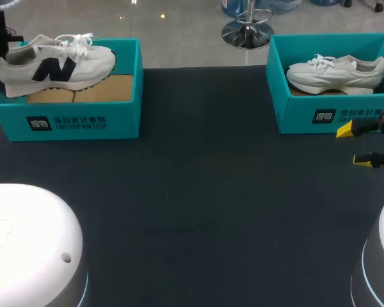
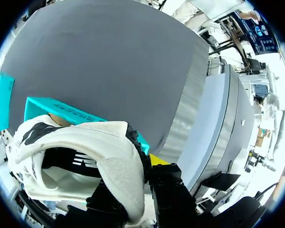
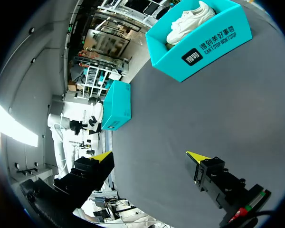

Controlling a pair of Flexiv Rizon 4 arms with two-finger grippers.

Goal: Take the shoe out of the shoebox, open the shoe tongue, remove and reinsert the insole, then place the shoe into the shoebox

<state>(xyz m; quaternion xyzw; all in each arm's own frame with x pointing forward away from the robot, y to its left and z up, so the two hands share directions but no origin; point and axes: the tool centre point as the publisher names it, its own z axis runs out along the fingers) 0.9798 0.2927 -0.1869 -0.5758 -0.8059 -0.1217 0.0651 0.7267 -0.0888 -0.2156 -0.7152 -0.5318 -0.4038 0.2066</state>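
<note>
Shoe [image 1: 57, 64] with a black mark on its side is up at the top of the left shoebox [image 1: 77, 118]. Its heel pokes out past the box's left end and its toe points to the box's right end. I can see brown card [image 1: 102, 89] inside the box, under the shoe.

My left gripper [image 2: 135, 183] is clamped on the heel of the shoe, one finger on each side of the heel's rim. In the left wrist view the box's blue-green wall shows just behind the shoe.

My right gripper [image 1: 358, 146] is far to the right of the left shoebox. Its fingers are spread wide and hold nothing.

A second shoebox [image 1: 333, 115] stands well apart from the left shoebox, across the dark table [image 1: 198, 192]. A white shoe [image 1: 336, 71] lies in it.
</note>
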